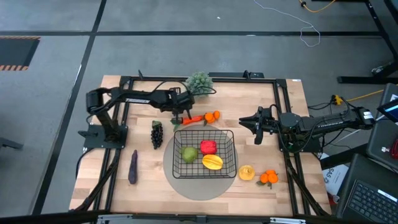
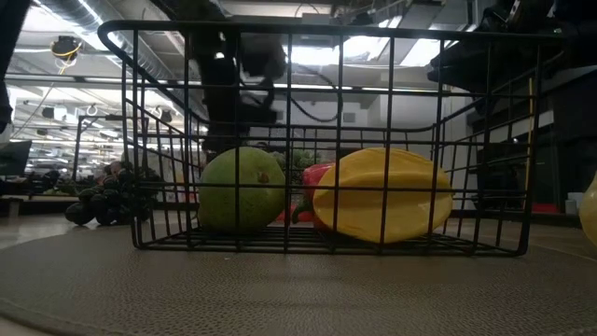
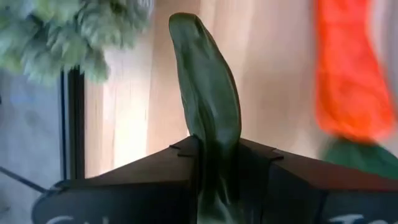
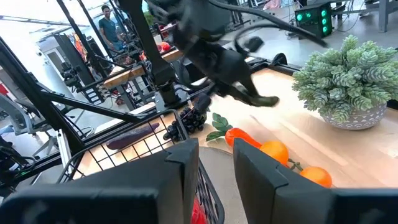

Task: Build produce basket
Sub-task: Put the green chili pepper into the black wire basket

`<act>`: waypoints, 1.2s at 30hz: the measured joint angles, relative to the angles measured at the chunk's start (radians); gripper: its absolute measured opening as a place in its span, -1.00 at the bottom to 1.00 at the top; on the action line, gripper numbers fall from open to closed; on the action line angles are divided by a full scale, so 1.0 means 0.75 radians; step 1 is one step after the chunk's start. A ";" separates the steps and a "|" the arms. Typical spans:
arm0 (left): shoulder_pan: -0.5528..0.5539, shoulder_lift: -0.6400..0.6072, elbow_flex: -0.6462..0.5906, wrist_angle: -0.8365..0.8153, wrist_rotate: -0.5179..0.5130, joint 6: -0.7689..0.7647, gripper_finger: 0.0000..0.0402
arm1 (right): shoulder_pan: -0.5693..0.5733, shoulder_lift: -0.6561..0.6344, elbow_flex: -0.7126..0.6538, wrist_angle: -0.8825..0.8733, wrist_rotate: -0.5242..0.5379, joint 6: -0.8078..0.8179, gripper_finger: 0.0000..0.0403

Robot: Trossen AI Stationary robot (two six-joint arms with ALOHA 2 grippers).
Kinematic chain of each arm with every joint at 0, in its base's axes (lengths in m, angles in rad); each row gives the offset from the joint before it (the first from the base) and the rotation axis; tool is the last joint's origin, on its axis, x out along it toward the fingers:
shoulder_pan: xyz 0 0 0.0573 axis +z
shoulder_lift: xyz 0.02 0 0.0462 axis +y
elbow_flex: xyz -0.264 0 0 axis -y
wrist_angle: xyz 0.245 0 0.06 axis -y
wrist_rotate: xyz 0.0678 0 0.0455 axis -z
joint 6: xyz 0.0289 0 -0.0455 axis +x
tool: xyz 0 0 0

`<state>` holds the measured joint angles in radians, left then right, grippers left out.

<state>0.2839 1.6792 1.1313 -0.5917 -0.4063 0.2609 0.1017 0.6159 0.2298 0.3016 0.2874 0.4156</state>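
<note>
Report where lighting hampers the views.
Low view: bright ceiling lights silhouette the black wire-mesh basket. Left wrist view: glare washes out the wooden table beside the dark green cucumber in the left gripper. High view: evenly lit.

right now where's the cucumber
The cucumber is clamped between the left gripper fingers at the far side of the table, just behind the basket, beside the carrot and near the potted plant.

high: overhead | low: tabletop, close to basket [image 2: 317, 140] | left wrist: down at the table | right wrist: forward
</note>
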 joint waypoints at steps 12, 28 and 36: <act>-0.168 -0.278 0.002 -0.030 -0.119 -0.074 -0.80 | 0.000 -0.001 0.000 0.003 0.000 0.001 -0.52; -0.424 -0.340 0.002 0.092 -0.143 -0.137 -0.81 | 0.000 -0.001 0.000 0.001 0.000 -0.001 -0.52; -0.566 -0.340 0.002 0.235 -0.140 -0.133 -0.81 | 0.000 -0.001 0.000 0.001 0.000 -0.001 -0.52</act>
<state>-0.1406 1.4239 1.1328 -0.4158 -0.5112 0.1610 0.1013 0.6155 0.2298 0.3019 0.2874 0.4152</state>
